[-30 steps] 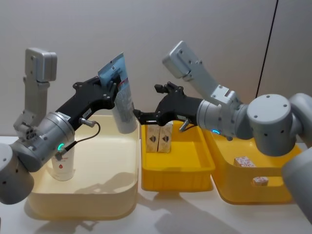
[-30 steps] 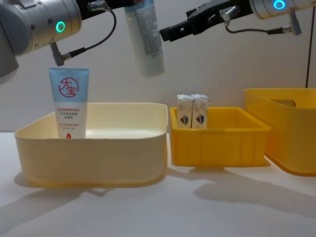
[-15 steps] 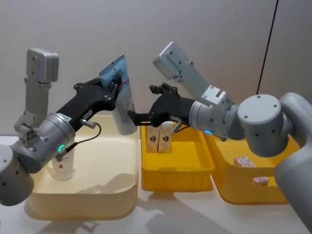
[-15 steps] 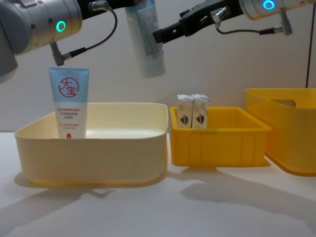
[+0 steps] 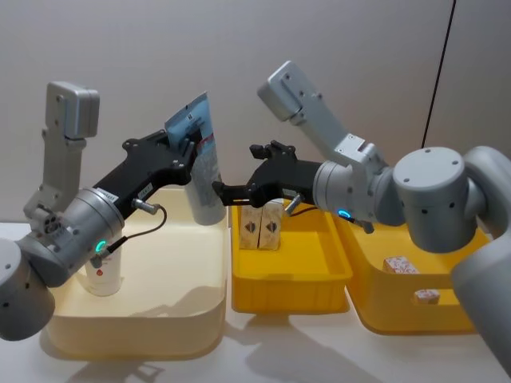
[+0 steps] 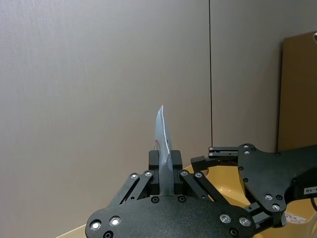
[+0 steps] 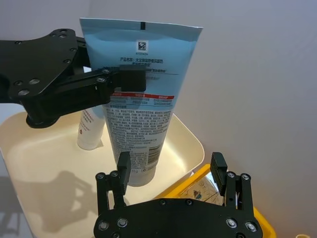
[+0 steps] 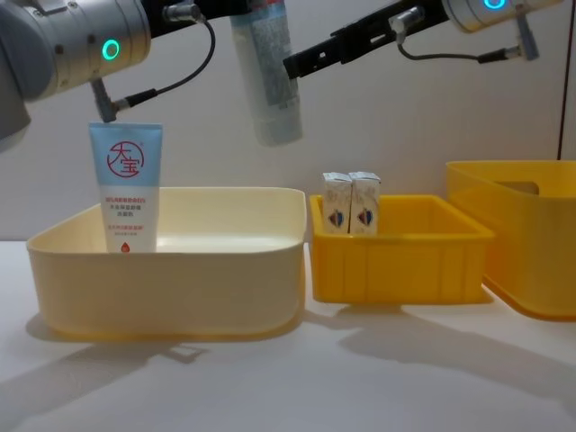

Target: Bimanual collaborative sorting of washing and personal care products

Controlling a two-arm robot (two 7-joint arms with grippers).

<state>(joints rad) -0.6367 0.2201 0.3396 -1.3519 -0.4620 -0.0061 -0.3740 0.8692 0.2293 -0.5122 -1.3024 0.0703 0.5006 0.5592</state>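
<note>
My left gripper (image 5: 188,150) is shut on the upper part of a tall pale blue-grey printed tube (image 5: 201,171), held upright, cap down, over the cream bin (image 5: 136,335). In the right wrist view the tube (image 7: 139,109) hangs in front of my open right gripper (image 7: 171,168). The right gripper (image 5: 219,191) reaches in from the right to the tube's lower half; I cannot tell if it touches. A light blue tube with a red round logo (image 8: 126,187) stands in the cream bin. Two beige cartons (image 8: 352,202) stand in the shallow yellow tray (image 8: 396,265).
A deeper yellow bin (image 5: 415,319) at the right holds two more small cartons (image 5: 401,265). The three containers stand side by side on the white table (image 8: 360,378), with a grey wall behind them.
My right gripper barely moved, close to the hanging tube, and stays open. The left gripper kept its hold and shifted the tube slightly.
</note>
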